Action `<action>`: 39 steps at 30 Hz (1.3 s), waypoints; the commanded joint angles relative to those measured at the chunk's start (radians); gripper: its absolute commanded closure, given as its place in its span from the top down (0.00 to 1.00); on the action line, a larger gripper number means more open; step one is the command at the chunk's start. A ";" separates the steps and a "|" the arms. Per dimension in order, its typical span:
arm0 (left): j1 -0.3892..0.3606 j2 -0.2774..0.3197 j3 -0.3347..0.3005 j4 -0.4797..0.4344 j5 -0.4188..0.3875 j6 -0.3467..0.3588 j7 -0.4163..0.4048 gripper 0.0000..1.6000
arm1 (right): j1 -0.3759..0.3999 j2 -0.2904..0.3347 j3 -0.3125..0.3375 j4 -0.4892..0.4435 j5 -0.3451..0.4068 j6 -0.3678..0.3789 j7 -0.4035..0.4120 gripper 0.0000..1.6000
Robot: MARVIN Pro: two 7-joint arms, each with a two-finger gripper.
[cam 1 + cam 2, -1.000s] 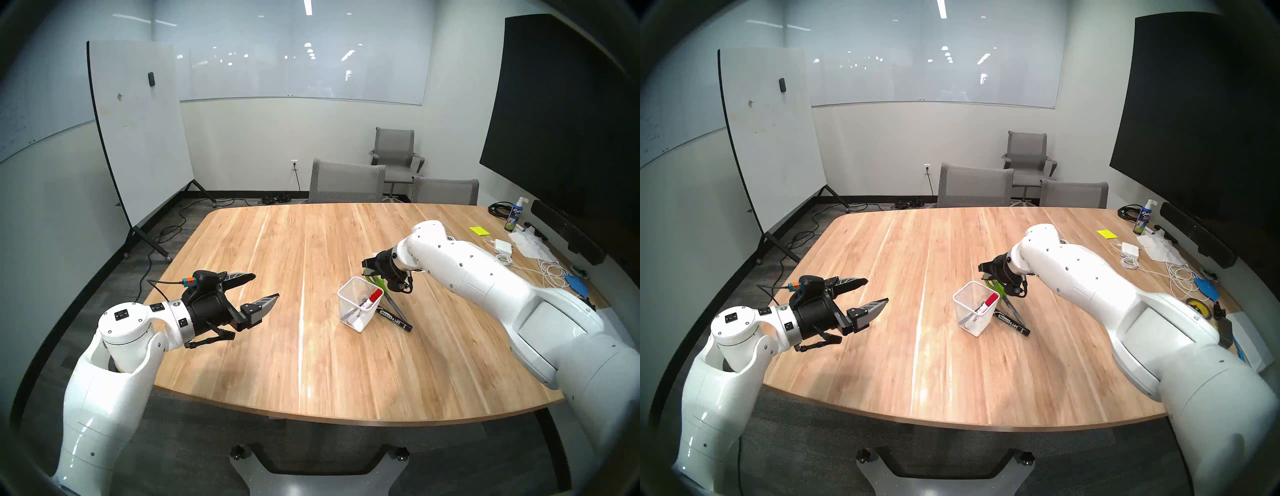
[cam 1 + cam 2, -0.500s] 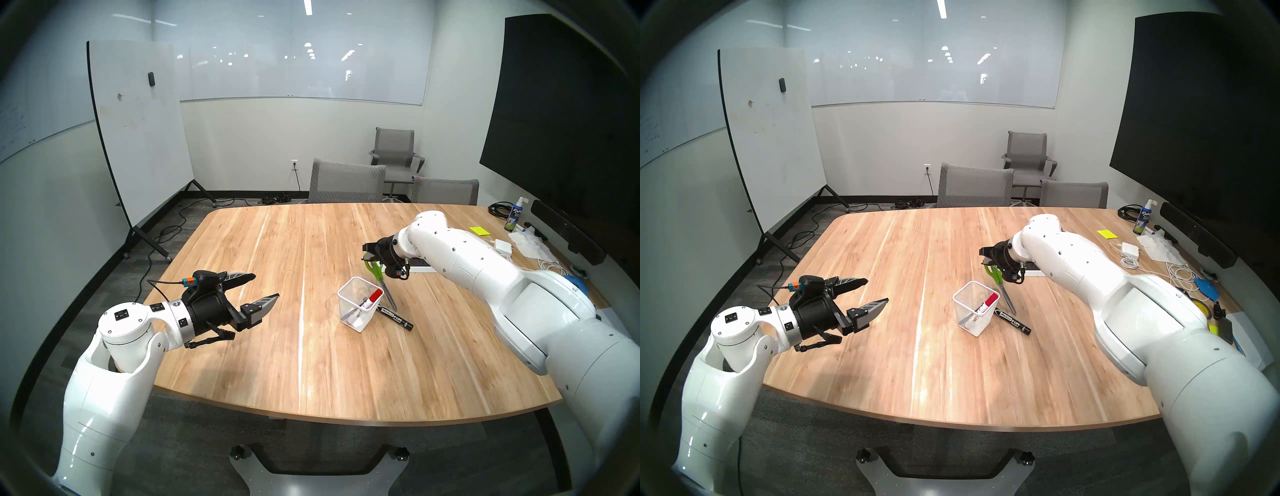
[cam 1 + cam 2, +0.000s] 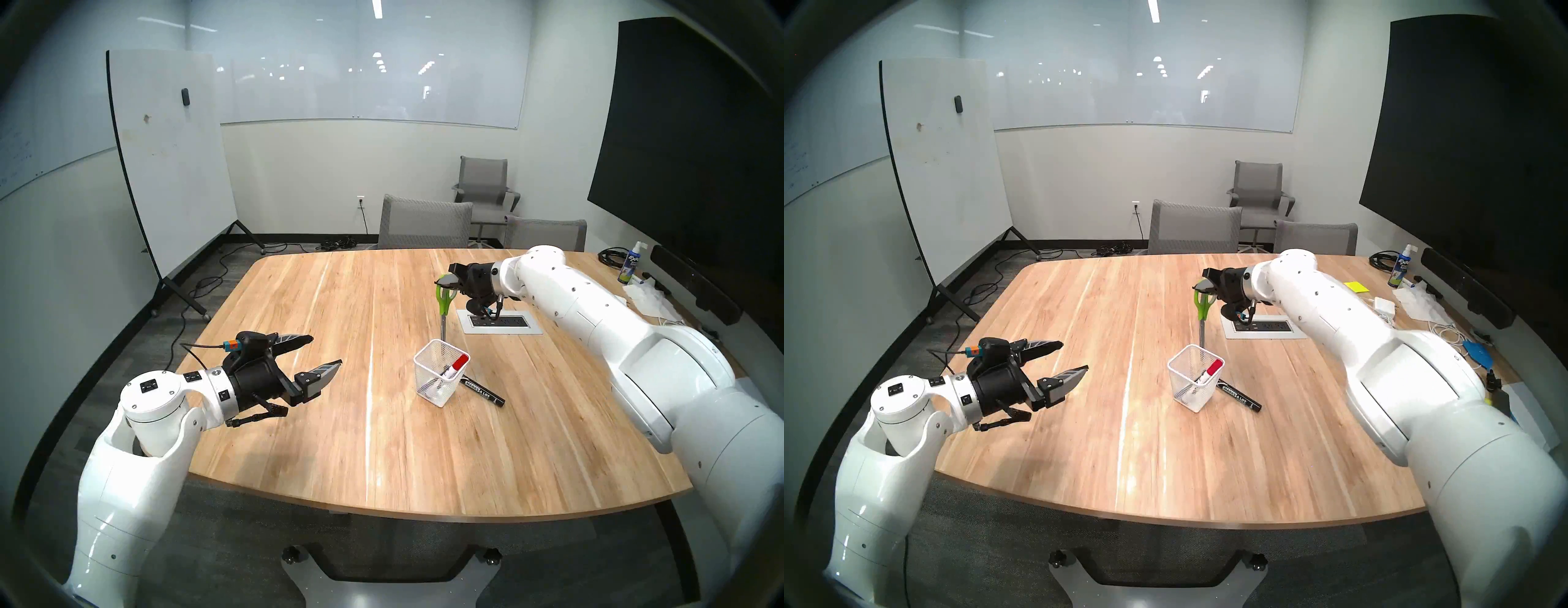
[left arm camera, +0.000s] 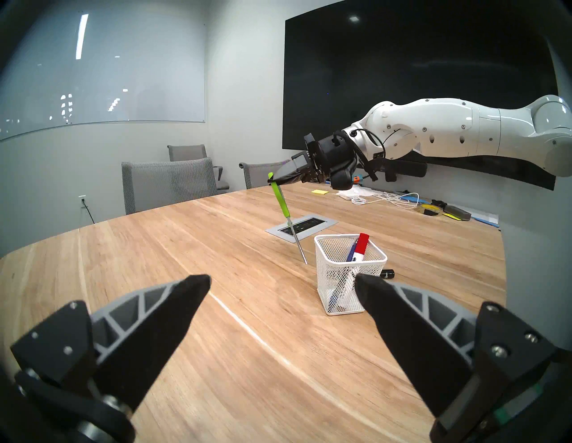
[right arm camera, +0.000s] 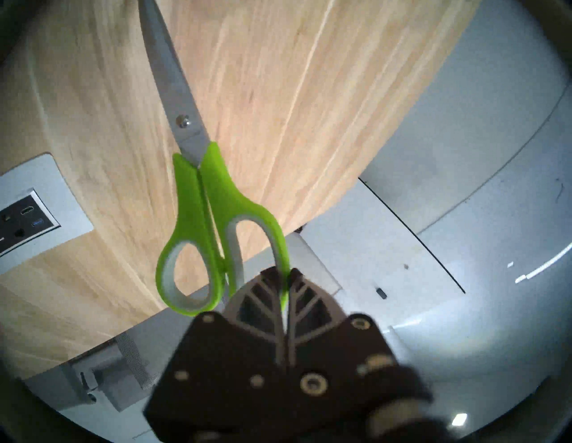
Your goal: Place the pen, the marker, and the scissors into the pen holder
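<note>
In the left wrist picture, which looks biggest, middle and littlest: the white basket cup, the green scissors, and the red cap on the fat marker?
1. The pen holder looks biggest.
2. The scissors look about as long as the cup is tall but far thinner; they hang farther from the camera, so this is unsure.
3. The red cap is clearly littlest.

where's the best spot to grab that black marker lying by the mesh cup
Grip the black marker mid-barrel, from above, jaws across its width. It lies flat on the table, one end close to the pen holder, so the far half probably gives more clearance.
</note>
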 commanded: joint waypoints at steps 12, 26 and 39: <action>-0.002 0.001 -0.001 -0.018 0.001 -0.001 0.000 1.00 | -0.082 0.069 0.103 -0.127 0.079 0.057 -0.064 0.00; -0.002 0.002 -0.001 -0.018 0.001 -0.001 0.000 1.00 | -0.140 0.105 0.155 -0.228 0.109 0.052 -0.062 0.00; -0.002 0.002 -0.002 -0.018 0.001 -0.001 0.000 1.00 | -0.201 0.139 0.206 -0.347 0.144 0.058 -0.031 0.00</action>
